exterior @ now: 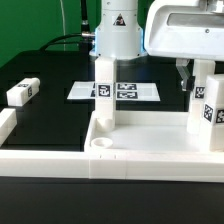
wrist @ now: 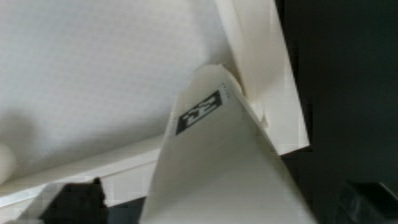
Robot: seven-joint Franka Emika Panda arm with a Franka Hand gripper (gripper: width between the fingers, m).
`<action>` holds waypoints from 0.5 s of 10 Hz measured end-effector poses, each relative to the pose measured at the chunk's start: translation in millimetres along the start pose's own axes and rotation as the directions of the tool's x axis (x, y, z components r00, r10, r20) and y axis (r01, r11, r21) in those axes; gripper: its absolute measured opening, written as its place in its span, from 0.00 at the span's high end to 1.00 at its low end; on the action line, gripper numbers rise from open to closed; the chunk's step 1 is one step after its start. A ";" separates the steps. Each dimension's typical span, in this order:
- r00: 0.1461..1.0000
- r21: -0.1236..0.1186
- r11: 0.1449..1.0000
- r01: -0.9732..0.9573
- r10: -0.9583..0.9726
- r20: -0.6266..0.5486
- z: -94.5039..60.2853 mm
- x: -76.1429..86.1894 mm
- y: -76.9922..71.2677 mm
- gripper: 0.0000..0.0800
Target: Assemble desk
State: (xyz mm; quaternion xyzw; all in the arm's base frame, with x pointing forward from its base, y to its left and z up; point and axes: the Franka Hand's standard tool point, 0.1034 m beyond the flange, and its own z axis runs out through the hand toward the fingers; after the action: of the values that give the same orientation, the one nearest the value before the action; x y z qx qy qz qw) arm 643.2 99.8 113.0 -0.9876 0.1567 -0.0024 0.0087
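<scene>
Step in hand: fitting legs into the tabletop point(exterior: 150, 140), which lies at the front of the black table point(exterior: 50, 110), rim up. Three legs stand upright on it: one point(exterior: 104, 95) at the corner toward the exterior view's left, next to an empty round socket point(exterior: 100, 143), and two point(exterior: 206, 108) at the exterior view's right. A fourth leg point(exterior: 22, 92) lies loose on the table, well apart, on the exterior view's left. The marker board point(exterior: 115, 91) sits flat behind the tray.

The pincer point(exterior: 190, 74) straddles the front right-hand leg with its jaws spread wide and nothing gripped. The wrist view shows a tagged leg point(wrist: 214, 150) close up against the tabletop rim point(wrist: 267, 60); you can't tell from it whether the leg is fully seated.

My judgement: the front right leg looks placed and let go. Your next move is likely to close on that leg and turn it to screw it in.
</scene>
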 end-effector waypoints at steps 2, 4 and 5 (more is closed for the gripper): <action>0.990 -0.005 0.990 0.140 -0.140 0.000 0.6 -0.5 -0.3 0.19; 0.972 -0.008 0.972 0.234 -0.234 0.001 1.5 -1.1 -0.4 0.19; 0.951 -0.011 0.951 0.308 -0.308 0.002 1.5 -0.8 0.2 0.19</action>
State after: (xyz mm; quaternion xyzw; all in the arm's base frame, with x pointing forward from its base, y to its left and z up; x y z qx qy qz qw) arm 642.4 99.9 111.6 -1.0000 0.0008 -0.0027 0.0027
